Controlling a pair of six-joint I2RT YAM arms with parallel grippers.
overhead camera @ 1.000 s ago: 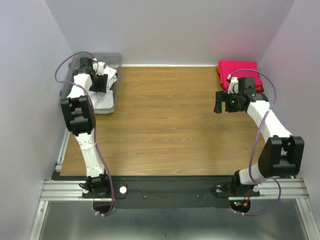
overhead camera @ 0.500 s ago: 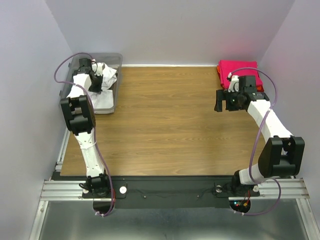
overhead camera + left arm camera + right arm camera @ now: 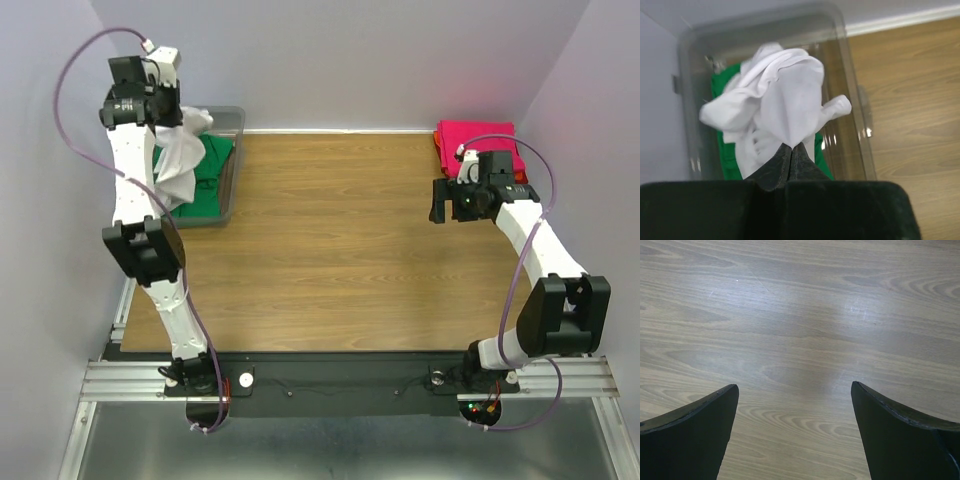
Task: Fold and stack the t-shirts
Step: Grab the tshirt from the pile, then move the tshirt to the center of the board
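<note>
Left gripper (image 3: 791,150) pinched fully closed on white shirt (image 3: 785,95), dangling it above the bin (image 3: 845,75) to clear the wall. 1 green shirt (image 3: 720,87) lies inside. Right gripper (image 3: 794,386) wide open, empty, over table (image 3: 800,300) near pink shirt (image 3: 478,133), probably waiting to help spread.

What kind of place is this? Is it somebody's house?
Probably a robot lab booth, not a house. Two robot arms are bolted at the edge of a wooden table, and bare pale walls box it in.
</note>
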